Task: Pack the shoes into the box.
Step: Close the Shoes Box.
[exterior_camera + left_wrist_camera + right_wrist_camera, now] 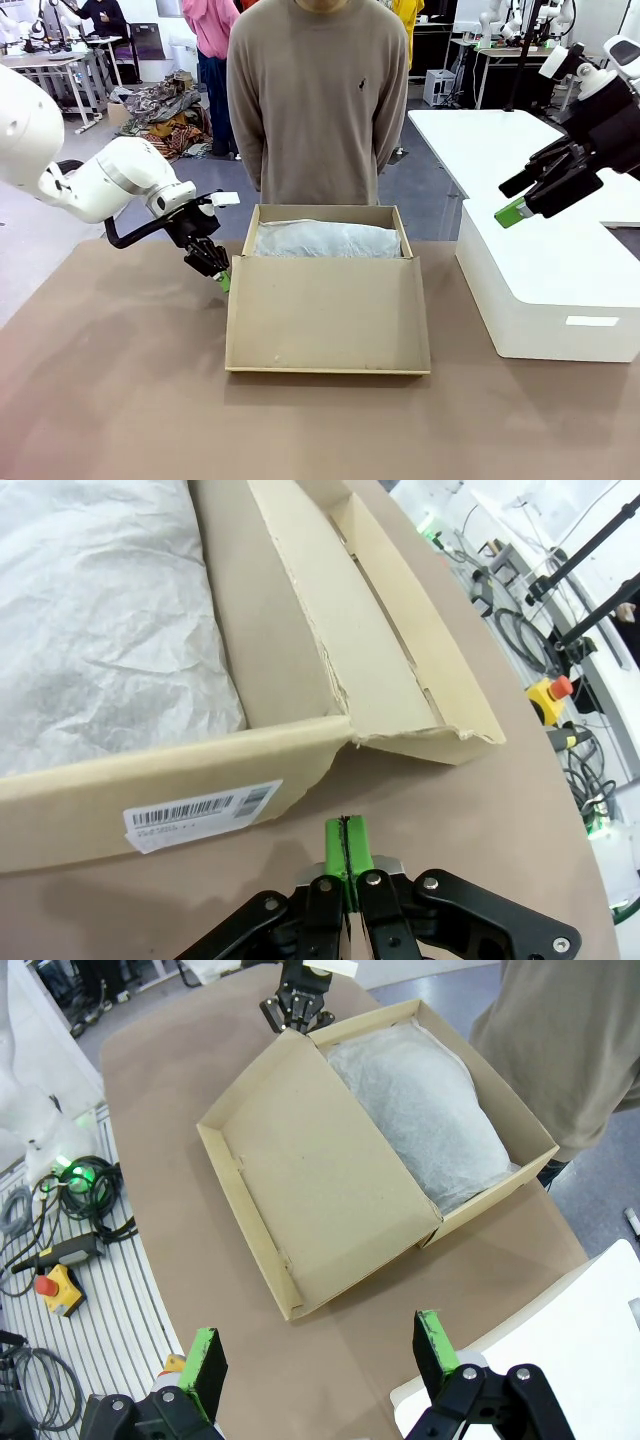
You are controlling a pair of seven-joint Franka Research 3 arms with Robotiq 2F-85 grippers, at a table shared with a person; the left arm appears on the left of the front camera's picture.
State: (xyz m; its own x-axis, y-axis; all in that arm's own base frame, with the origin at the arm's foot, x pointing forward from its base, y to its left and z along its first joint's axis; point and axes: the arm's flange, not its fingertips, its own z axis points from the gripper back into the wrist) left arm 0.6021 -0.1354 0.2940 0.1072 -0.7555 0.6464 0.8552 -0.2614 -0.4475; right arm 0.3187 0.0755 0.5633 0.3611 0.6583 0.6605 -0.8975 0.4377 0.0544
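Note:
The tan cardboard box stands open mid-table, its hinged lid folded out flat toward me. White tissue paper covers the inside, and the shoes are hidden. My left gripper is shut with nothing in it, low beside the box's left corner at the hinge. In the left wrist view its green pads press together just short of the box wall, near a barcode label. My right gripper hangs open and empty, high at the right, with its fingers wide apart.
A larger white box sits on the table right of the cardboard box. A person stands at the far edge behind the box, with hands out of sight. Cables and an emergency stop button lie off the table's edge.

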